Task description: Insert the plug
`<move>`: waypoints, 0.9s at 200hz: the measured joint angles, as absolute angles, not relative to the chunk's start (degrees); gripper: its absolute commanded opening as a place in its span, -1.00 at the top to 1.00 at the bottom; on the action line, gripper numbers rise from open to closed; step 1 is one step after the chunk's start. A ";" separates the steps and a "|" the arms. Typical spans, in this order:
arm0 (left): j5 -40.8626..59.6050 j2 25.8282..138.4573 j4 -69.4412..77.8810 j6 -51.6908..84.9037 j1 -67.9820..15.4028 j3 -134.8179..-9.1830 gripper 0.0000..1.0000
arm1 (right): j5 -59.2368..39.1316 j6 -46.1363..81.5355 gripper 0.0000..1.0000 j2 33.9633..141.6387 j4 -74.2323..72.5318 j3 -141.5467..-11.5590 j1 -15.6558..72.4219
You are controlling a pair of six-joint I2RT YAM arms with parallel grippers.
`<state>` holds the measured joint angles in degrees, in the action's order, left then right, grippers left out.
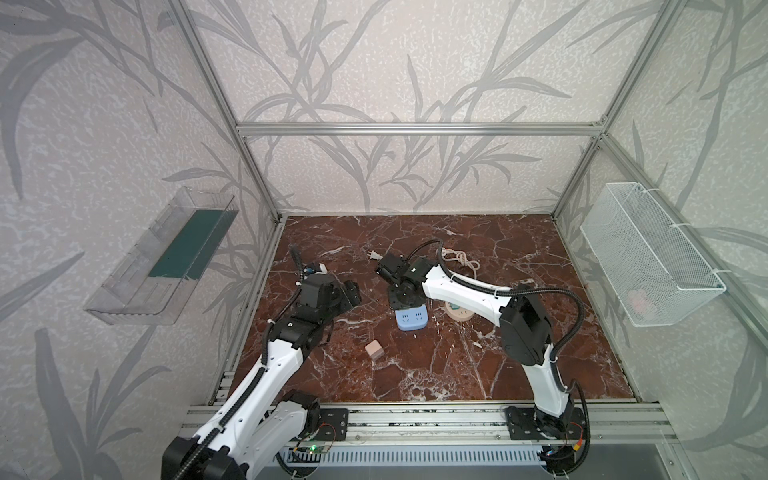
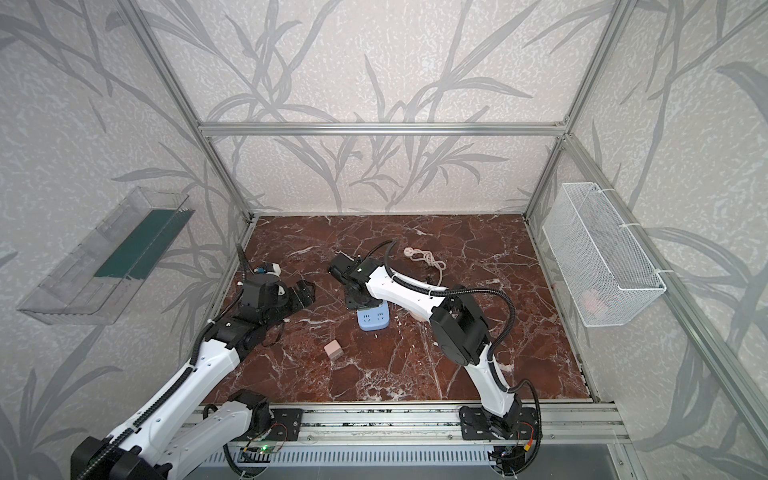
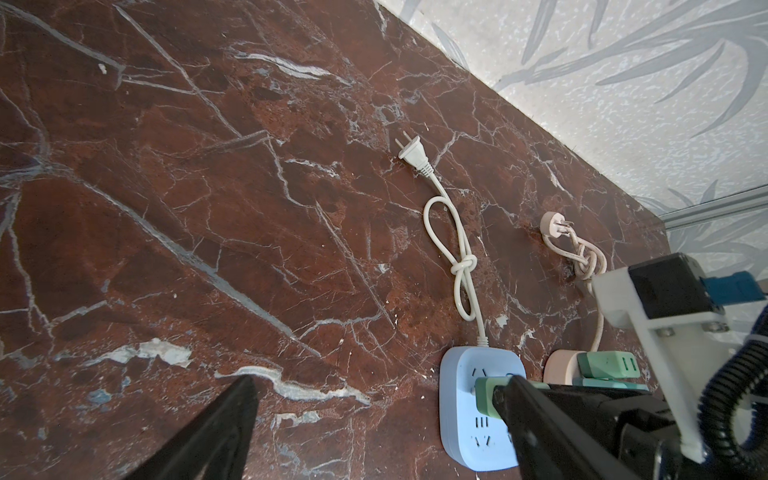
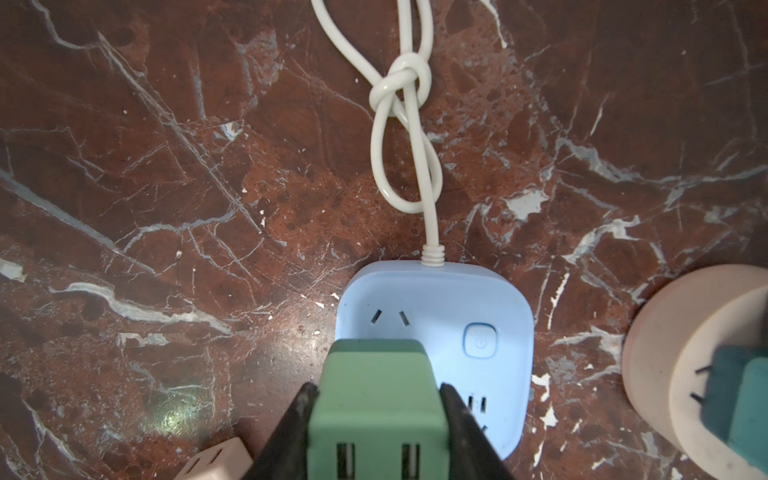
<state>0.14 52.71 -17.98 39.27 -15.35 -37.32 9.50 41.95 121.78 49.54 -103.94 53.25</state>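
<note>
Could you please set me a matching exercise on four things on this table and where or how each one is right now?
1. green plug
2. blue socket block
3. pink cube
4. round pink socket

A. lies free on the table, nearest the arms' bases
B. clamped in the right gripper
C. trails a knotted white cord
D. carries a dark green plug

Pairs: 1-B, 2-C, 3-A, 4-D.
</note>
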 measured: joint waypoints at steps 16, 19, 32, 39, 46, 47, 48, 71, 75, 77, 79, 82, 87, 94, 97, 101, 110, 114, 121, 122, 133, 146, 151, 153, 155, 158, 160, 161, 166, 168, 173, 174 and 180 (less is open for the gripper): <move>0.14 52.71 -17.93 39.27 -15.35 -37.26 -0.84 | 9.78 41.89 1.00 121.78 49.54 -103.94 53.28; 0.14 52.71 -17.93 39.27 -15.35 -37.26 -0.84 | 9.82 41.87 1.00 121.78 49.54 -103.94 53.28; 0.14 52.71 -17.93 39.27 -15.35 -37.23 -0.84 | 10.07 41.71 1.00 121.78 49.52 -103.92 53.32; 0.16 52.71 -17.91 39.27 -15.35 -37.23 -0.84 | 10.15 41.67 1.00 121.73 49.54 -103.92 53.32; 0.16 52.71 -17.91 39.27 -15.35 -37.23 -0.84 | 10.17 41.52 1.00 121.67 49.52 -103.81 53.32; 0.16 52.71 -17.91 39.29 -15.35 -37.23 -0.84 | 10.20 41.52 1.00 121.64 49.52 -103.81 53.32; 0.16 52.71 -17.91 39.27 -15.35 -37.23 -0.84 | 10.22 41.50 1.00 121.62 49.52 -103.74 53.32; 0.30 52.71 -17.85 39.29 -15.35 -37.21 -0.84 | 10.55 40.91 1.00 121.14 49.69 -103.24 53.32; 0.34 52.71 -17.82 39.29 -15.35 -37.21 -0.84 | 10.57 40.84 1.00 121.10 49.67 -103.24 53.32; 0.34 52.71 -17.80 39.29 -15.35 -37.21 -0.84 | 10.57 40.82 1.00 121.05 49.65 -103.24 53.32; 0.36 52.71 -17.76 39.29 -15.35 -37.21 -0.84 | 10.59 40.75 1.00 121.03 49.63 -103.24 53.32; 0.36 52.71 -17.74 39.29 -15.35 -37.21 -0.84 | 10.63 40.69 1.00 121.03 49.63 -103.24 53.32; 0.38 52.71 -17.69 39.31 -15.35 -37.21 -0.84 | 10.70 40.62 1.00 120.95 49.63 -103.24 53.32; 0.38 52.71 -17.63 39.31 -15.35 -37.21 -0.84 | 10.72 40.47 1.00 120.92 49.63 -103.24 53.32; 0.40 52.71 -17.58 39.31 -15.35 -37.21 -0.84 | 10.74 40.47 1.00 120.90 49.60 -103.24 53.32; 0.43 52.71 -17.54 39.33 -15.35 -37.21 -0.84 | 10.74 40.42 1.00 120.88 49.60 -103.24 53.32; 0.47 52.71 -17.50 39.35 -15.35 -37.19 -0.84 | 10.72 40.42 1.00 120.88 49.60 -103.24 53.30; 0.51 52.71 -17.47 39.38 -15.35 -37.17 -0.84 | 10.72 40.40 1.00 120.88 49.60 -103.24 53.30; 0.54 52.71 -17.45 39.46 -15.35 -37.10 -0.84 | 10.72 40.40 1.00 120.88 49.60 -103.24 53.30; 0.56 52.71 -17.45 39.46 -15.35 -37.08 -0.84 | 10.72 40.38 1.00 120.88 49.60 -103.24 53.30; 0.58 52.71 -17.45 39.53 -15.35 -36.95 -0.84 | 10.74 40.36 1.00 120.88 49.60 -103.24 53.30; 0.60 52.71 -17.43 39.57 -15.35 -36.91 -0.84 | 10.74 40.23 1.00 120.88 49.60 -103.24 53.30; 0.60 52.71 -17.43 39.59 -15.35 -36.91 -0.84 | 10.76 40.21 1.00 120.88 49.63 -103.24 53.30; 0.60 52.71 -17.43 39.59 -15.35 -36.91 -0.84 | 10.81 40.21 1.00 120.88 49.60 -103.24 53.30; 0.62 52.71 -17.43 39.59 -15.35 -36.91 -0.84 | 10.85 40.21 1.00 120.88 49.60 -103.24 53.30; 0.62 52.71 -17.41 39.59 -15.35 -36.91 -0.84 | 10.92 40.18 1.00 120.88 49.63 -103.24 53.30; 0.62 52.71 -17.41 39.62 -15.35 -36.91 -0.84 | 10.94 40.18 1.00 120.88 49.60 -103.22 53.30; 0.62 52.71 -17.41 39.62 -15.35 -36.91 -0.84 | 10.96 40.16 1.00 120.86 49.60 -103.20 53.30; 0.62 52.71 -17.41 39.62 -15.35 -36.88 -0.84 | 11.00 40.14 1.00 120.86 49.60 -103.15 53.30; 0.62 52.71 -17.41 39.62 -15.35 -36.88 -0.84 | 11.03 40.14 1.00 120.84 49.56 -103.09 53.30; 0.64 52.71 -17.41 39.64 -15.35 -36.88 -0.84 | 11.07 40.07 1.00 120.79 49.54 -102.96 53.30; 0.64 52.71 -17.39 39.64 -15.35 -36.88 -0.84 | 11.07 40.03 1.00 120.79 49.56 -102.94 53.30; 0.69 52.71 -17.37 39.64 -15.35 -36.88 -0.84 | 11.09 39.99 1.00 120.79 49.56 -102.76 53.30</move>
<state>0.69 52.71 -17.37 39.64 -15.35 -36.88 11.09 39.99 120.79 49.56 -102.76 53.30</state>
